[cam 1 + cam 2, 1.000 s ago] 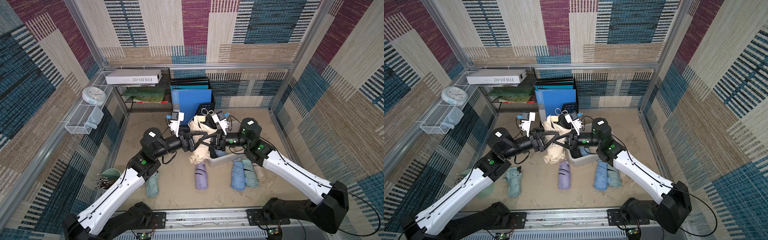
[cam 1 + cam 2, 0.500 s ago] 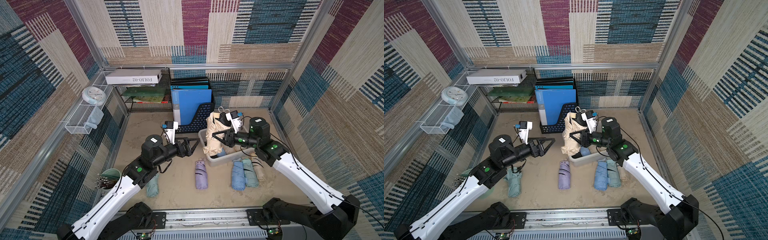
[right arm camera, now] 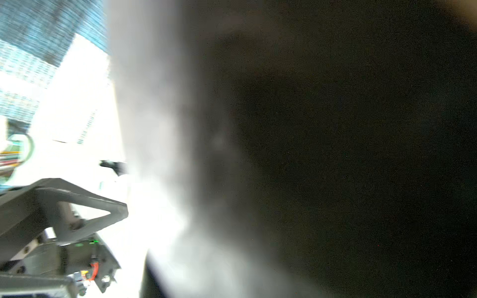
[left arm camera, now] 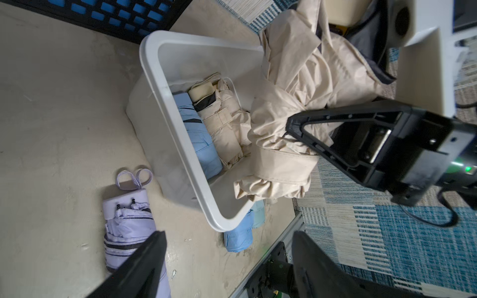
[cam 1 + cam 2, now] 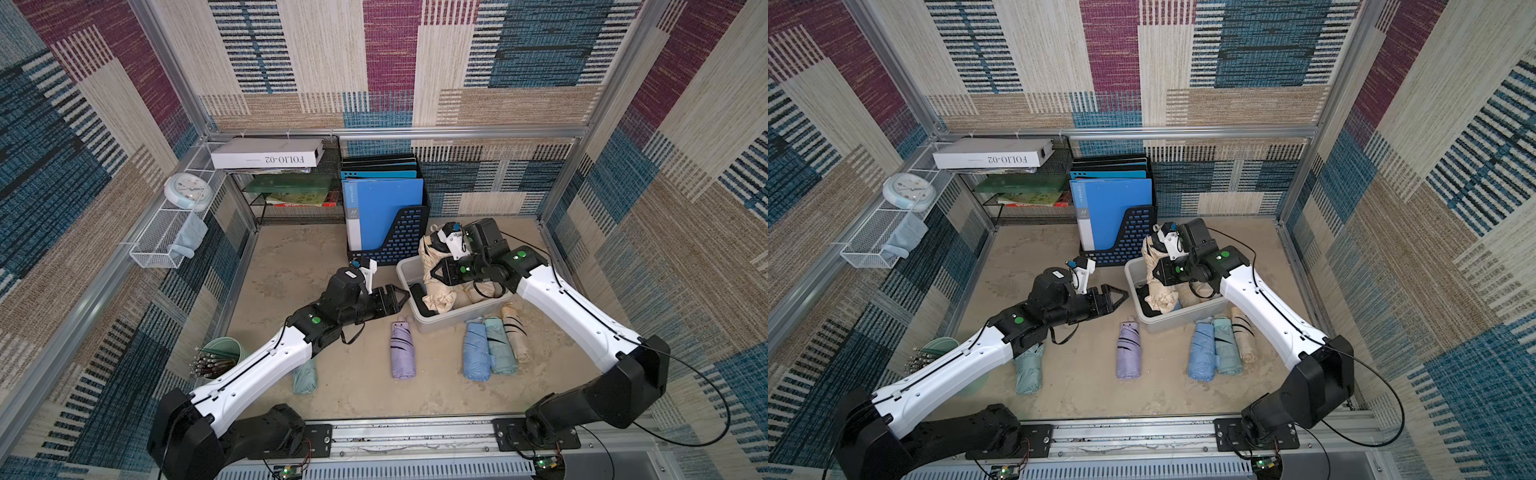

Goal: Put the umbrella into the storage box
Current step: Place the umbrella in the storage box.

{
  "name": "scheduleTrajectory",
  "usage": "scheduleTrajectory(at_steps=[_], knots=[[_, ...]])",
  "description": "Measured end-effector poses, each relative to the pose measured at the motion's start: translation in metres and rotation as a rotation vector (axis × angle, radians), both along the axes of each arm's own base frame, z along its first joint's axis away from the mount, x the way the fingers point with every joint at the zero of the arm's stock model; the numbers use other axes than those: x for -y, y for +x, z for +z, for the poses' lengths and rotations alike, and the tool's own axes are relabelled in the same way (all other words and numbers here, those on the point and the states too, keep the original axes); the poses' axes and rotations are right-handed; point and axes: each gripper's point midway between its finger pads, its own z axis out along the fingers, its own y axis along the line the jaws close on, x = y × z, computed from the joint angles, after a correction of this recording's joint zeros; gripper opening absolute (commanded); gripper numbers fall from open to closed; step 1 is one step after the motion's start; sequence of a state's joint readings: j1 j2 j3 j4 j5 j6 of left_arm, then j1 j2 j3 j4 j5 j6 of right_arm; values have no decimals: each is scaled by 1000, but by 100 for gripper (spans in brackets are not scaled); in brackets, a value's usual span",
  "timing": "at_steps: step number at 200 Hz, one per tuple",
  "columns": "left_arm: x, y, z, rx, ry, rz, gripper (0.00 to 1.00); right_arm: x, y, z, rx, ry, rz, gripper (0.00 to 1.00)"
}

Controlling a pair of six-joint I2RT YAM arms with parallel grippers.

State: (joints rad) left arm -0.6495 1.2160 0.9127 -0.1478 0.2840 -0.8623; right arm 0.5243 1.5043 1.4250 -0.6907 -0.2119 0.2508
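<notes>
The right wrist view is largely filled by a dark, unfocused blur. The teal umbrella [image 5: 305, 380] by the worktop's near edge is half covered by the left arm [image 5: 257, 365].

Both top views look steeply down from above, sharing nearly the same field. Left wrist view faces the storage box [image 4: 160, 116] at close range; right wrist view is largely obscured.
</notes>
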Motion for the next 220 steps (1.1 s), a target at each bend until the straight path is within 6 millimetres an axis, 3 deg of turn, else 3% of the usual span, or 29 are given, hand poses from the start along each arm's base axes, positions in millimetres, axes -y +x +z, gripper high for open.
scheduleTrajectory(at_steps=[65, 98, 159, 181, 203, 220], knots=[[19, 15, -50, -146, 55, 35, 62, -2, 8, -49, -153, -96, 5, 9], [26, 25, -61, -170, 71, 38, 52, -9, 3, -77, -254, -102, 68, 8], [38, 40, -72, -190, 76, 44, 35, -15, -8, -107, -336, -74, 114, 9], [40, 41, -74, -191, 78, 43, 34, -14, -12, -121, -359, -70, 98, 20], [41, 42, -75, -193, 78, 41, 32, -13, -13, -128, -366, -58, 73, 48], [41, 42, -74, -190, 80, 40, 32, -10, -13, -123, -346, -49, 55, 60]])
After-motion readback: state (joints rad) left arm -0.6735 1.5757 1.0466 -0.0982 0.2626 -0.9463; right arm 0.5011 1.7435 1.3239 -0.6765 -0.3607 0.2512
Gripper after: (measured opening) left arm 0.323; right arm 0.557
